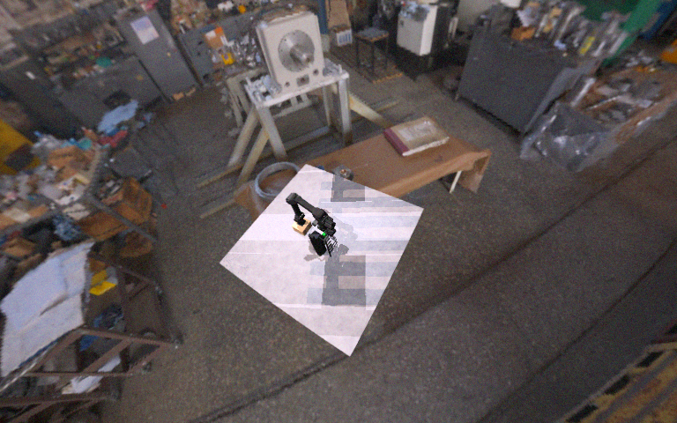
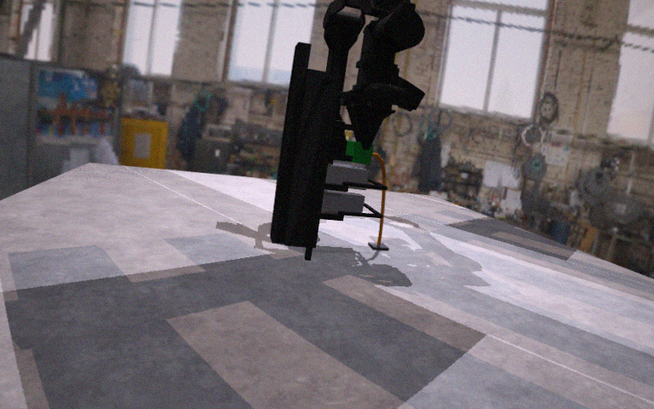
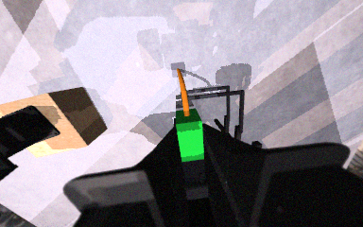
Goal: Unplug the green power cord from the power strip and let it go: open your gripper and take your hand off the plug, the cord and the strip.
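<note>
The green plug point(image 1: 323, 233) point(image 2: 354, 154) point(image 3: 191, 144) sits at the black upright power strip point(image 1: 316, 243) point(image 2: 292, 144), above two grey plugs. An orange cord point(image 2: 383, 192) point(image 3: 183, 92) leaves its outer end and curves down to a small dark base on the table. My gripper point(image 2: 368, 146) point(image 3: 188, 129) comes from above and is open at the green plug, one finger on each side in the wrist view. No gap shows between the plug and the strip, but the fingers and the strip's dark colour hide the joint.
The upper grey plug point(image 2: 346, 174) and the lower grey plug point(image 2: 343, 202) have thin black cords jutting outward. A wooden block point(image 1: 301, 227) point(image 3: 77, 111) under the arm's base stands beside the strip. All stand on the pale patterned table point(image 1: 269, 274) point(image 2: 144, 207).
</note>
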You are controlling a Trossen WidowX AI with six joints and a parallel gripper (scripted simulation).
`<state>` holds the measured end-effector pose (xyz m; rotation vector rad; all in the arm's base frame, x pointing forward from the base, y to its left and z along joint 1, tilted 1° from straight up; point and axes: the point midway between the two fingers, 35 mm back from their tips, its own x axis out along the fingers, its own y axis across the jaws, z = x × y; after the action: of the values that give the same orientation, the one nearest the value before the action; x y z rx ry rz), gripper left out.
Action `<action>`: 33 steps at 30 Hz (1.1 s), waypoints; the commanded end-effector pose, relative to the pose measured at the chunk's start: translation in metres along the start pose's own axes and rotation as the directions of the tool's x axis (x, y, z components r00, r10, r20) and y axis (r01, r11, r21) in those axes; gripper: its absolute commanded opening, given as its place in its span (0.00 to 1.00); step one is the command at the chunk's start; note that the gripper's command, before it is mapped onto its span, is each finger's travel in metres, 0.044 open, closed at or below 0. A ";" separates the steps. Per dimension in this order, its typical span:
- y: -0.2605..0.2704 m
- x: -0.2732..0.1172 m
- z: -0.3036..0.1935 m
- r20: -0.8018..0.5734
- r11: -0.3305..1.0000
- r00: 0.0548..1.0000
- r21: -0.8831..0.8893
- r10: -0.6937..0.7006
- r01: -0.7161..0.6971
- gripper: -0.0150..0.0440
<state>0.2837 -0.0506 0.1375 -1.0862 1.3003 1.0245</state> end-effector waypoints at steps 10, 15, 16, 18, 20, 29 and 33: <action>-0.002 0.000 0.017 0.002 1.000 1.000 0.000 0.000 0.000 0.25; -0.002 -0.001 0.025 0.004 1.000 1.000 -0.001 0.000 0.000 0.25; -0.002 -0.001 0.027 0.004 1.000 1.000 -0.001 0.000 0.000 0.25; -0.002 -0.001 0.030 0.004 1.000 1.000 -0.001 0.000 0.000 0.25; -0.002 -0.001 0.033 0.005 1.000 1.000 -0.001 0.000 0.000 0.25; 0.000 -0.002 0.048 0.007 1.000 1.000 -0.002 0.000 0.000 0.25; 0.000 0.000 0.041 0.007 1.000 1.000 -0.003 0.001 -0.001 0.39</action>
<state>0.2923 -0.0052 0.1369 -1.0874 1.2947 1.0377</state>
